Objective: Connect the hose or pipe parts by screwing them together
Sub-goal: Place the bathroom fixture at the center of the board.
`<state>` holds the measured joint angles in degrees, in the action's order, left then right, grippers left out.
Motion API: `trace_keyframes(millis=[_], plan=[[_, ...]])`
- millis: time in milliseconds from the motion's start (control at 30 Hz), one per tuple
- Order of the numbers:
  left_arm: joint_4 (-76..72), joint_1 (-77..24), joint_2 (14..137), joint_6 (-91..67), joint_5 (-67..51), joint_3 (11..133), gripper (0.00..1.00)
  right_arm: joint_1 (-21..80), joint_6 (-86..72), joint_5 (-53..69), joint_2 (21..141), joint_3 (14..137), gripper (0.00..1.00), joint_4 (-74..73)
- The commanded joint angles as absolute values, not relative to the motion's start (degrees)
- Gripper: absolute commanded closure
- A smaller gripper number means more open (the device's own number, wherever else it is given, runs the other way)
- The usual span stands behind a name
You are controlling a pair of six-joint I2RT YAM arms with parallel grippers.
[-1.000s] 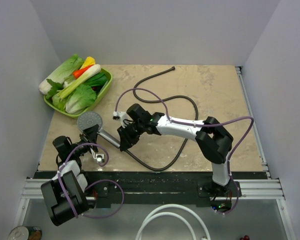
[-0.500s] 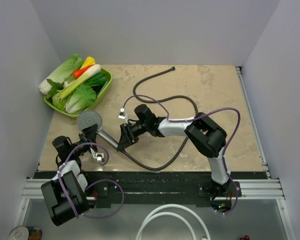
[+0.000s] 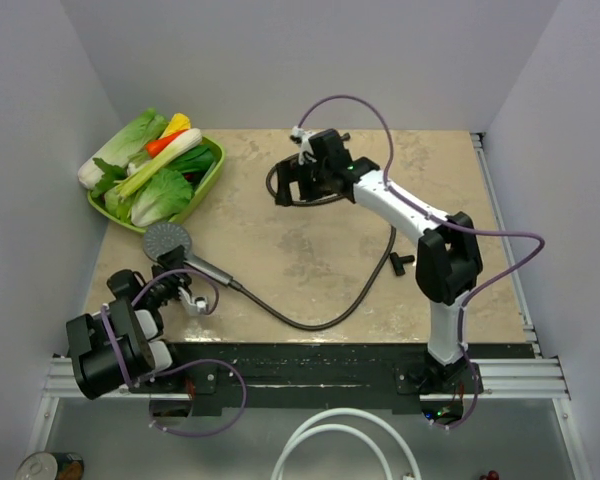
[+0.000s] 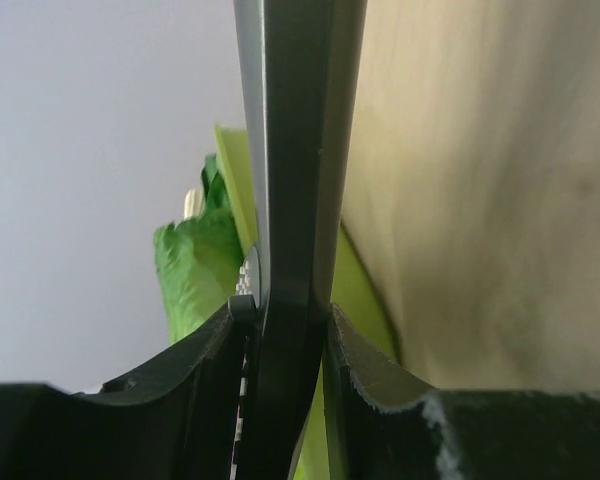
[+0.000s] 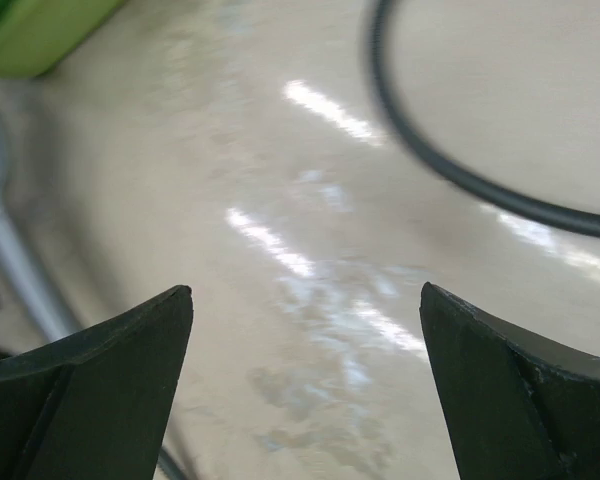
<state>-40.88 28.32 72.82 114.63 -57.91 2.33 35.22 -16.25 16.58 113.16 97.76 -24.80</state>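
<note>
Table (image 3: pixel 450 200): tray (image 3: pixel 211 170) in far-left corner, vegetables (image 3: pixel 150 160) lying in it. Shower head (image 3: pixel 167 240) just in front of the tray, its handle running right and nearward. Left gripper (image 3: pixel 177 268) on that handle, near-left. Hose (image 3: pixel 320 322) runs from the handle's end rightward, then back to a loop at far centre. Right gripper (image 3: pixel 292 190) above that loop. T-fitting (image 3: pixel 404 262) right of centre, just beside the hose. Looped tube (image 3: pixel 330 435) off the table, in front of the arm bases.

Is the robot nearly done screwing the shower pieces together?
Partway. The hose looks joined to the shower head, whose handle the left gripper grips. The right gripper is open, holding nothing. Left to do: the black T fitting lies loose, unattached.
</note>
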Motion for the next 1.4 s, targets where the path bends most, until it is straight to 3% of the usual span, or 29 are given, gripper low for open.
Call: trace_keyframes(millis=[0,133,367,533,800,967,1000,1100,1133,1367], plan=[[-61.42,29.09,74.44,124.32,-49.77,-10.55,1.0,31.56,-12.04,-9.36,114.08,101.6,0.01,-36.3],[-62.49,29.09,74.09,119.28,-44.48,-9.84,0.97,28.04,-14.32,-10.9,118.2,103.09,0.01,-36.48],[-54.77,29.09,70.06,113.12,-35.96,-7.57,0.65,27.25,-15.82,-10.89,127.77,113.79,0.02,-37.09],[-43.7,29.09,63.46,104.61,-30.77,-3.36,0.54,27.16,-16.26,-15.81,134.2,122.16,0.03,-41.74],[-37.62,29.62,64.68,96.86,-23.74,1.84,0.6,26.63,-17.4,-16.0,136.41,120.68,0.09,-43.59],[-37.53,29.97,66.88,93.88,-20.31,2.64,0.53,26.63,-17.84,-15.29,134.74,114.53,0.1,-41.84],[-37.27,30.06,66.71,93.43,-19.69,2.72,0.52,26.54,-18.19,-15.38,134.56,114.0,0.1,-41.49],[-33.85,30.5,65.49,91.94,-19.42,4.04,0.34,26.63,-19.24,-14.33,133.86,113.55,0.09,-40.78],[-33.23,30.5,65.13,91.59,-19.34,4.65,0.24,26.54,-19.6,-13.98,133.6,113.55,0.09,-40.43],[-18.16,30.59,57.58,85.54,-20.3,10.62,0.18,26.72,-20.74,-9.32,129.56,113.47,0.12,-34.91]])
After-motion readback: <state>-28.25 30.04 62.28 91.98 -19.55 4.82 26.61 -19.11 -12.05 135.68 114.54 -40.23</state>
